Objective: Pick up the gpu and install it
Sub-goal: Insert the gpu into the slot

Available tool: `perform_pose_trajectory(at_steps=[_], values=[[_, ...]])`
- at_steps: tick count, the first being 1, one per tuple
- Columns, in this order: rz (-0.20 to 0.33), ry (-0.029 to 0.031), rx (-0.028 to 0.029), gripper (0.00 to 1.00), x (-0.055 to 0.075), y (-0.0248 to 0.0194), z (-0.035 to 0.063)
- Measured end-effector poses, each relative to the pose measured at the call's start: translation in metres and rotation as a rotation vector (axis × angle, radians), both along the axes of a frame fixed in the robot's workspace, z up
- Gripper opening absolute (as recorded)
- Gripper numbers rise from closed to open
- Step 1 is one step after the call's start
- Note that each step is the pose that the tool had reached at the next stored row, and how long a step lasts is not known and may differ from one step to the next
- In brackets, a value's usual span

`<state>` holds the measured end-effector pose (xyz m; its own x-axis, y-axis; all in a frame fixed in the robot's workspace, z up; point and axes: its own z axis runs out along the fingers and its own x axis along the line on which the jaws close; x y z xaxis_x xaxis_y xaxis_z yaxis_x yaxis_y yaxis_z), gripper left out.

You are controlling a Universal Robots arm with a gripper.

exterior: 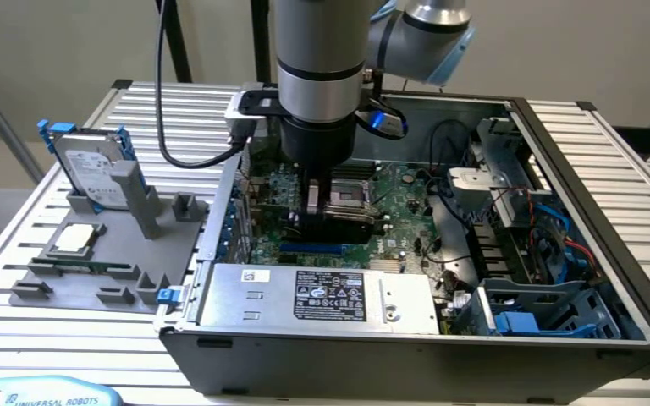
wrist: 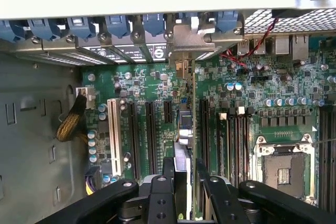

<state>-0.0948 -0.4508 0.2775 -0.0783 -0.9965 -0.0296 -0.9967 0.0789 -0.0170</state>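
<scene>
In the wrist view the gpu [wrist: 185, 129] is seen edge-on as a thin card standing upright over the motherboard's [wrist: 247, 93] expansion slots. Its silver bracket [wrist: 191, 38] lies against the case's rear slot openings. My gripper [wrist: 185, 167] is shut on the card's upper edge, one black finger [wrist: 168, 169] on each side. In the exterior view my gripper [exterior: 327, 222] is low inside the open computer case [exterior: 596, 194], just above the green motherboard [exterior: 399, 203], near the case wall on the exterior view's left.
A silver hard drive with blue rails [exterior: 85, 162] stands in a grey fixture [exterior: 88, 279] outside the case, with a small square processor chip [exterior: 77, 238] in front of it. The power supply [exterior: 314, 296], the empty CPU socket [wrist: 281, 169] and loose cables [exterior: 477, 211] crowd the case.
</scene>
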Motion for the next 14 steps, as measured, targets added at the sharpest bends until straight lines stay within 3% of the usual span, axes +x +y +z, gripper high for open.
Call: perform_pose_trajectory(at_steps=[14], values=[[0.0,-0.0014,0.0004,0.27,-0.0036,0.0007,-0.0033]])
